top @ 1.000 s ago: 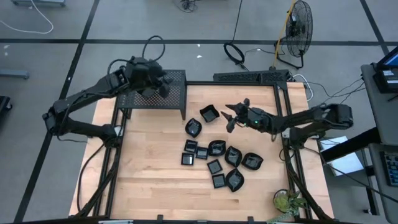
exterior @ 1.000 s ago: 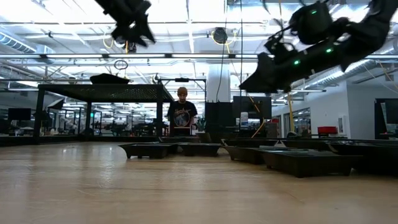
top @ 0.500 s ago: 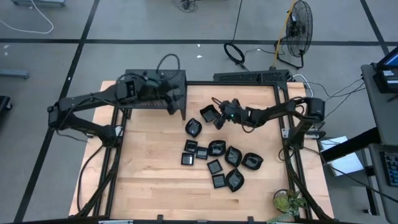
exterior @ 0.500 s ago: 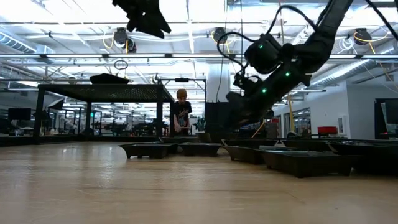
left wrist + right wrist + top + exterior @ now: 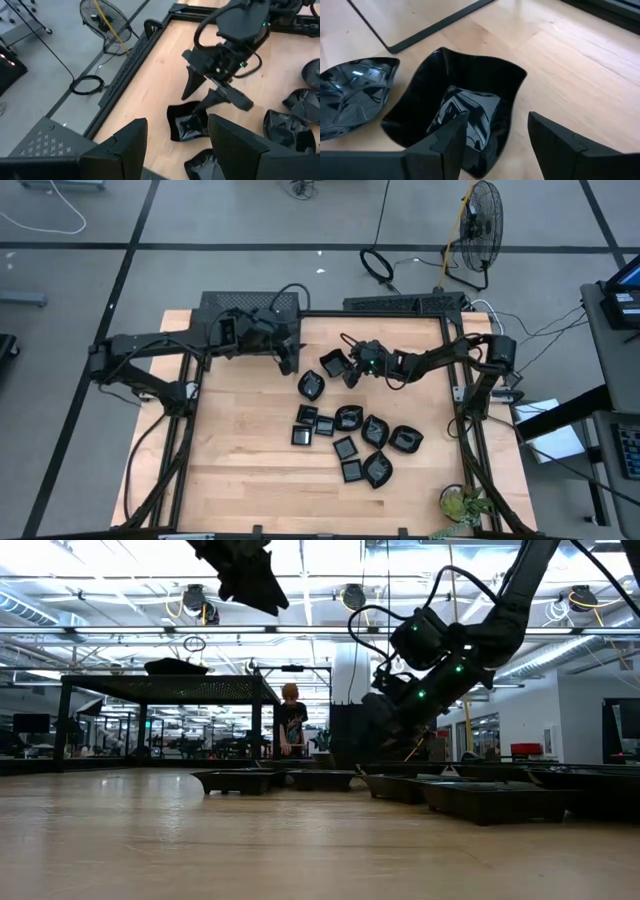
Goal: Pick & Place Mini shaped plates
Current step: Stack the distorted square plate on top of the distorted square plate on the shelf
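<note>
My right hand (image 5: 352, 370) hovers, fingers apart, at the square plate (image 5: 335, 363) near the counter's (image 5: 240, 470) back. My left hand (image 5: 285, 358) hangs by the rack (image 5: 215, 305); the other plates (image 5: 350, 435) cluster mid-counter.

A black mesh rack (image 5: 250, 305) stands at the wooden bench's (image 5: 250, 470) far left corner; a fan (image 5: 478, 225) and coiled cable (image 5: 378, 265) sit on the floor beyond.
</note>
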{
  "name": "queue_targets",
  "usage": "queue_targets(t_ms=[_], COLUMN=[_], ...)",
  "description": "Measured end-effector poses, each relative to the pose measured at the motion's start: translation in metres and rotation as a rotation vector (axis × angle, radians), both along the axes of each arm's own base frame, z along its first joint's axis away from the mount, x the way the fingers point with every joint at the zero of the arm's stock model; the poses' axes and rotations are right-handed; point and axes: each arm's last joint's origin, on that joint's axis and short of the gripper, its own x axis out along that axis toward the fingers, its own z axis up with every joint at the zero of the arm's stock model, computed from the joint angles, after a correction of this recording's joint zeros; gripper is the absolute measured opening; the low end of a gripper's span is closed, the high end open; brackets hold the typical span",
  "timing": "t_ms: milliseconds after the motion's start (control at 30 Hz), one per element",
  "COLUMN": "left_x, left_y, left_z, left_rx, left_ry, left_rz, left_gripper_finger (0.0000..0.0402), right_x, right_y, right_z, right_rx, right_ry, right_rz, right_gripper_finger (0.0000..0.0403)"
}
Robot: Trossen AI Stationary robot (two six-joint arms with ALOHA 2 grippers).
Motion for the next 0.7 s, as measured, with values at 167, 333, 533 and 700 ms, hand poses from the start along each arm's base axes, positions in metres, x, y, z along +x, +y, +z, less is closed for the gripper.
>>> queue_targets(t_ms=[167,333,533,700], left_x=[0.0053,0.0052,0.0056,0.0056], left_y=[0.0012,0.0012,0.0013,0.0013], left_z=[-0.0038,-0.0042,-0.0041,-0.0042], left_rx=[0.000,-0.002,-0.004,-0.004], left_ry=[0.002,0.004,0.000,0.000], left_rz=[0.001,0.002,0.002,0.003], left_gripper_finger=[0.0214,0.0214,0.0214,0.0214], right_x=[-0.0015,-0.0018,-0.0020,-0.0020], right_y=[-0.0002,0.0000,-0.0004,-0.0004], right_z=[-0.0018,-0.0024,-0.0024,-0.0024], right_rx=[0.007,0.006,-0.007,-0.021], right_ry=[0.023,0.031,0.039,0.049], right_rz=[-0.002,0.000,0.012,0.026], right_gripper_finger=[0.0175,0.0142,0.0099,0.0063])
